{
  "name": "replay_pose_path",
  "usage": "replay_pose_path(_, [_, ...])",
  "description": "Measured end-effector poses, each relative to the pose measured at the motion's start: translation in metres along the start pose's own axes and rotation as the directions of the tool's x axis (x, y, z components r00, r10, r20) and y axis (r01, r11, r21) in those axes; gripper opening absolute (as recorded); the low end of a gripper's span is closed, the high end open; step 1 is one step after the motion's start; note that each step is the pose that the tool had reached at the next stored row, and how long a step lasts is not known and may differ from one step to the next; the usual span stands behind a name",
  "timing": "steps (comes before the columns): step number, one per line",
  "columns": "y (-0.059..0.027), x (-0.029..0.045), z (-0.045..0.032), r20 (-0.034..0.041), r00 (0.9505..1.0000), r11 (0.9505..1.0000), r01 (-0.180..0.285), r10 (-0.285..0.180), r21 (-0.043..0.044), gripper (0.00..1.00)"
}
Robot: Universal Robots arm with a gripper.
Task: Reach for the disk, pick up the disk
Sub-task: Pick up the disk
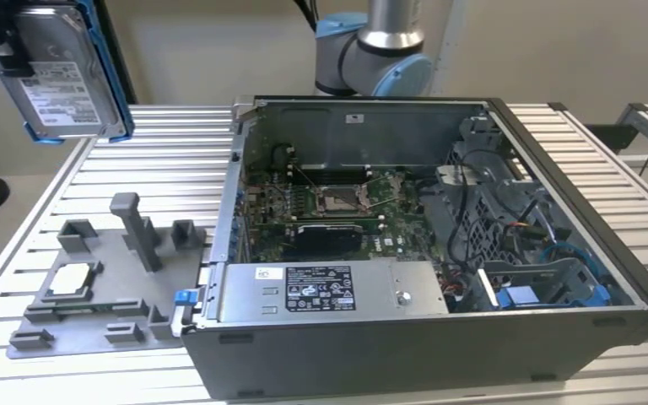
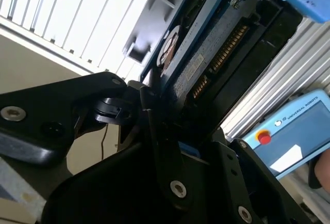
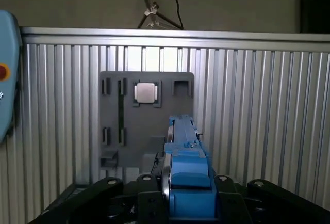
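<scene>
Hanging clear above the table [image 1: 132, 160], the disk [image 1: 63, 80] sat in the gripper [image 3: 186, 190], fingers closed on it. Open air surrounded its blue edges

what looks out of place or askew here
The disk is off the table: the tool holds it clamped on edge, a little tilted, high at the exterior view's left above the grey fixture plate. That fits a pickup. Nothing looks spilled or broken; the case stands open.
</scene>
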State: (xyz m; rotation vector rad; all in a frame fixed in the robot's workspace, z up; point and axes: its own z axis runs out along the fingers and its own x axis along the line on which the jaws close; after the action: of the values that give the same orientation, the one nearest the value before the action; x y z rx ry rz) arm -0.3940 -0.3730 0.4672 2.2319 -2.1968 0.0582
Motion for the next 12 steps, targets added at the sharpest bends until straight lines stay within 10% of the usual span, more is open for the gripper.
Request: replay_pose_path(12, [-0.0460,0.0007,0.0009,-0.0096,1.0000,1.0000,0.000,0.000,-0.0001,0.00])
